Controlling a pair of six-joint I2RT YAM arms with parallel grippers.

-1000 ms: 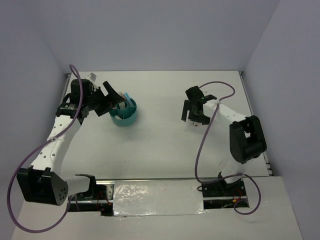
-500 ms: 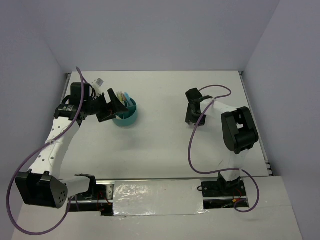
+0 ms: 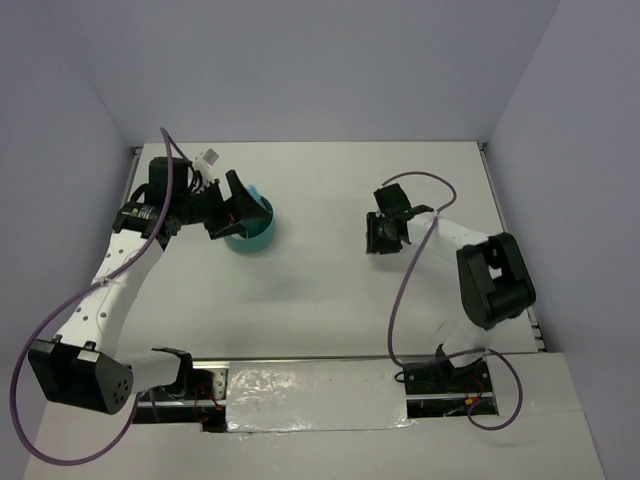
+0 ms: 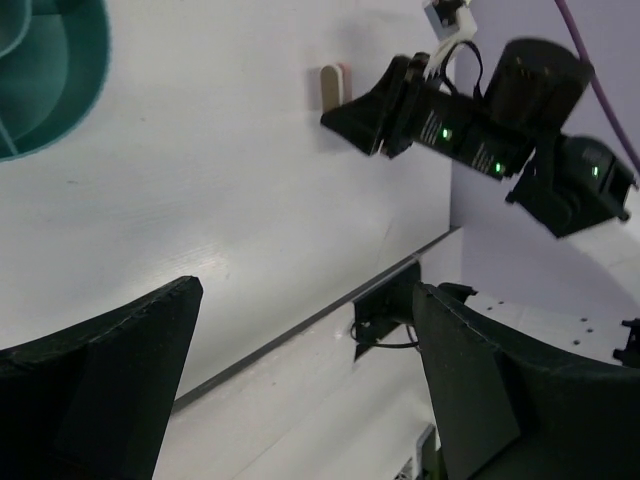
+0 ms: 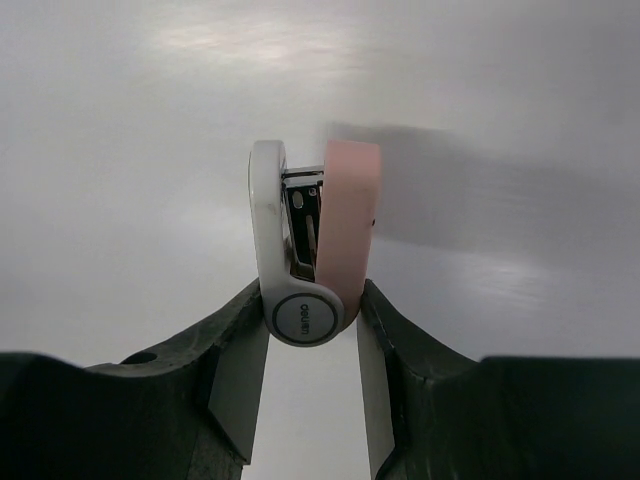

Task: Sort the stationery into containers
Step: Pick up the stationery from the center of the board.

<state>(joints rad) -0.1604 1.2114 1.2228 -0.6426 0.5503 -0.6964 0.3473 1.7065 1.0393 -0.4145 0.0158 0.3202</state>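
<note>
- Your right hand (image 5: pixel 312 312) is pinching the stapler (image 5: pixel 318 215) at its hinge end.
- You're holding something that looks light, rigid and smooth, so probably slippery.
- Your left hand (image 4: pixel 308 292) is gaping empty near the tub (image 4: pixel 55 85).

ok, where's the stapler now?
Right wrist view: stapler between the fingers of the right claw, on the right side of the table, far from the teal organizer.

Small pink-and-white stapler (image 5: pixel 315 245) on its side, well apart from teal organizer (image 3: pixel 255 237).

Left gripper (image 4: pixel 305 300) gapes wide; right gripper (image 5: pixel 310 298) pinches a small stapler (image 5: pixel 350 210) from both sides.
</note>
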